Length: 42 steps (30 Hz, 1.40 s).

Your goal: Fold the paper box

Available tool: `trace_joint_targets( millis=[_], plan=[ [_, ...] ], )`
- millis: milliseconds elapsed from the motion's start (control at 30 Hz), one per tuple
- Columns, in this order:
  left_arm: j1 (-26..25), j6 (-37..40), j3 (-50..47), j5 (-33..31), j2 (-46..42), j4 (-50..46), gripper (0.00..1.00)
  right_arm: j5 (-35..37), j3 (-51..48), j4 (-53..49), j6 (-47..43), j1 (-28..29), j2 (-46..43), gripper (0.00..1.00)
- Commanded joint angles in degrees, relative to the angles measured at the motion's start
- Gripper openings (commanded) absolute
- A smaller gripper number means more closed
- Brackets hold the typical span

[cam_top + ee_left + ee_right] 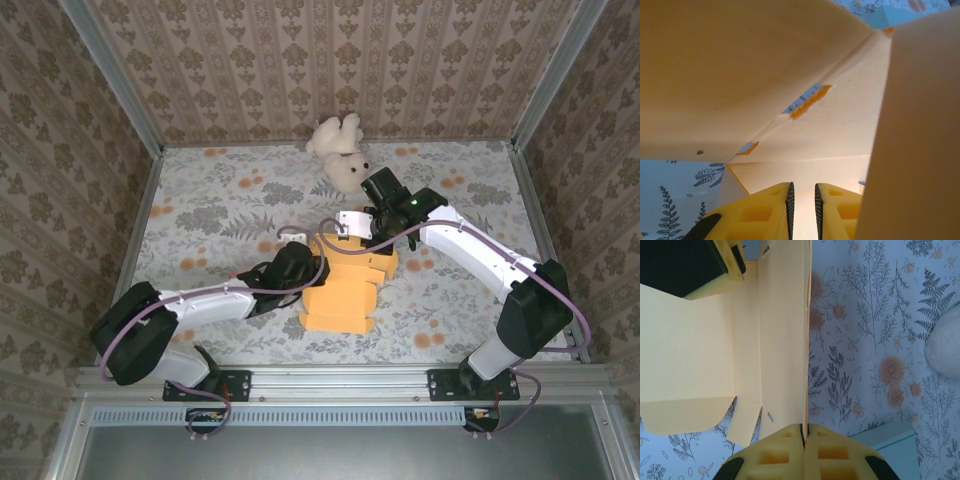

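Note:
The yellow paper box [342,285] lies partly folded in the middle of the table, between the two arms. My right gripper [804,427] is shut on the edge of an upright panel [782,330] of the box, seen edge-on between its pads; from above it [362,228] sits at the box's far side. My left gripper [803,187] reaches in among the box's pale inner panels [830,125]. Its jaws stand a narrow gap apart with nothing seen between them. In the top view it [316,260] is at the box's far left corner. One left finger [695,262] also appears in the right wrist view.
A white plush toy [340,150] lies at the back of the flowered table [220,210], just beyond the right gripper. A pale teal flat object [885,440] lies beside the right gripper. Patterned walls and metal rails close the table in on three sides.

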Motion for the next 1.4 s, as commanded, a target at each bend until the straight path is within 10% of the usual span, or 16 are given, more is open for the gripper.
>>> trace_joint_targets(
  millis=[0,633,933,1367],
  plan=[
    [-0.4,-1.0,1.0,1.2,-0.4,1.3,0.21,-1.5,0.0,1.0,1.5,-0.3,0.7,0.0],
    [1.3,12.1,-10.6,-14.5,-34.4,-12.7,0.35,1.3,-9.1,11.3,-5.9,-2.0,-5.3,0.0],
    [16.3,13.6,-19.8,4.9,-30.7,3.2,0.37,5.1,-16.0,21.0,-11.0,-0.4,-8.2,0.0],
    [16.2,17.4,-22.2,-0.2,-26.7,8.5,0.38,14.6,-30.6,48.5,-22.7,4.1,-6.6,0.0]
  ],
)
